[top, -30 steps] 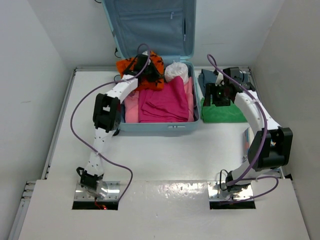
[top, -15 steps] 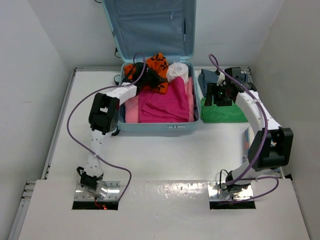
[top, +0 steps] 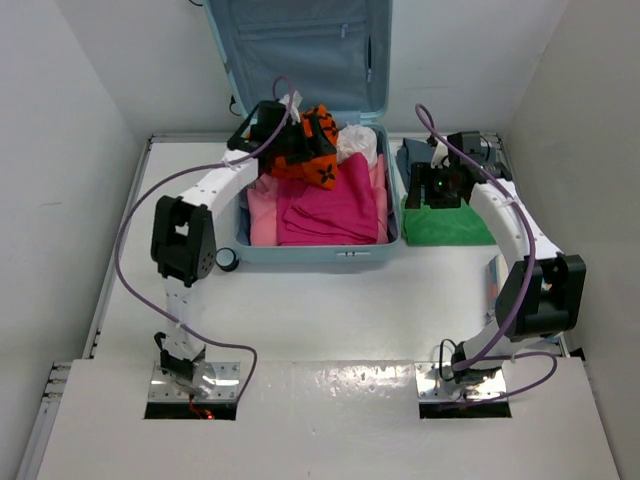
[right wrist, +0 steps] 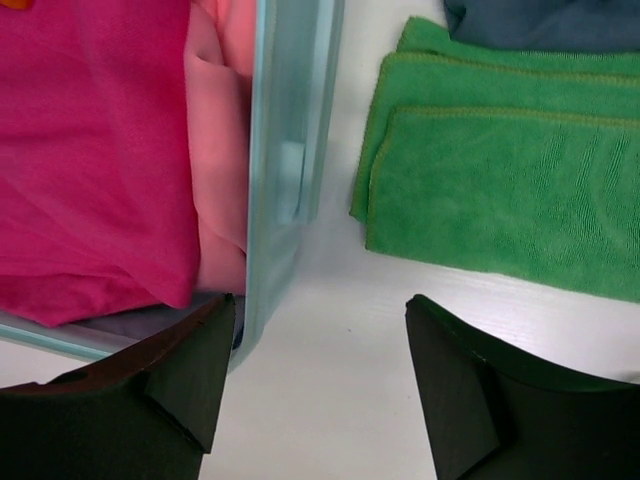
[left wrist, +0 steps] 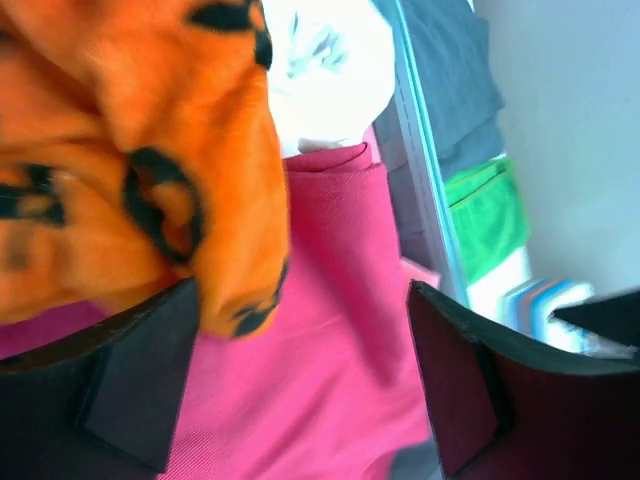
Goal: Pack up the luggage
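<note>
So, the luggage point(top: 300, 252) lies open at the far middle of the table point(top: 330, 310), its lid standing up at the back. Inside it a magenta cloth point(top: 330, 205) is folded over a paler pink one point(right wrist: 215, 150), with a white bundle point(top: 352, 142) in its back right corner.

The left gripper point(left wrist: 300, 300) hangs over the luggage's back left corner with its jaws spread wide. An orange cloth point(left wrist: 130, 150) with black marks (a tiger-like print) sags against one finger point(left wrist: 140, 380) but is not pinched.

The right gripper point(right wrist: 320, 310) hovers just outside the luggage's right wall, jaws apart and holding nothing, over bare table beside a green towel point(right wrist: 500, 190). A dark cloth point(right wrist: 540, 20) lies just beyond the towel. Well right of the luggage's front corner sits a white-and-blue box point(top: 494, 278), its print too small to read.
</note>
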Motion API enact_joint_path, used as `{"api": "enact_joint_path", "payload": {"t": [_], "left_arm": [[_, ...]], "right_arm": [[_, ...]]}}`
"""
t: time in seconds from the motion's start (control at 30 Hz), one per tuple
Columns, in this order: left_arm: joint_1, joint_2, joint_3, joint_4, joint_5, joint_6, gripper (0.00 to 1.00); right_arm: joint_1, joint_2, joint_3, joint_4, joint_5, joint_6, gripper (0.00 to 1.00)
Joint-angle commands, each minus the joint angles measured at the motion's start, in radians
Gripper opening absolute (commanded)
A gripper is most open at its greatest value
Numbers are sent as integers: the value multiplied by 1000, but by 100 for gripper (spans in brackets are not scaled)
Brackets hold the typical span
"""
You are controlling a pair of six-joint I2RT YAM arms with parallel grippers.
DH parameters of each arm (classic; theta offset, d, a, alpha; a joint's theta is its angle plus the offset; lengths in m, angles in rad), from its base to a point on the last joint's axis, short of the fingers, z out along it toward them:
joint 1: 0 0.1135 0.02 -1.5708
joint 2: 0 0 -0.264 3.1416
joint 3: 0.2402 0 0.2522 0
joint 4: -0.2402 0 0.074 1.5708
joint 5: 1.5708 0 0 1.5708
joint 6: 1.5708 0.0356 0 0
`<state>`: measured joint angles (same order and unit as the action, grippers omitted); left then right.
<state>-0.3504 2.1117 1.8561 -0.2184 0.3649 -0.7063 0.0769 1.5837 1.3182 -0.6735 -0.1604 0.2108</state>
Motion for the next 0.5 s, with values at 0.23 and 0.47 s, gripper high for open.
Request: {"api": "enact_joint_path", "payload": {"t": [0.23,0.47], "left_arm": [[133,7,87,-110,-123,287,43],[142,-61,35,-78,-205,398,84]], "right_arm": [[17,-2,36,74,37,0,66],[-48,-34,-40,104,222,-121,73]]}}
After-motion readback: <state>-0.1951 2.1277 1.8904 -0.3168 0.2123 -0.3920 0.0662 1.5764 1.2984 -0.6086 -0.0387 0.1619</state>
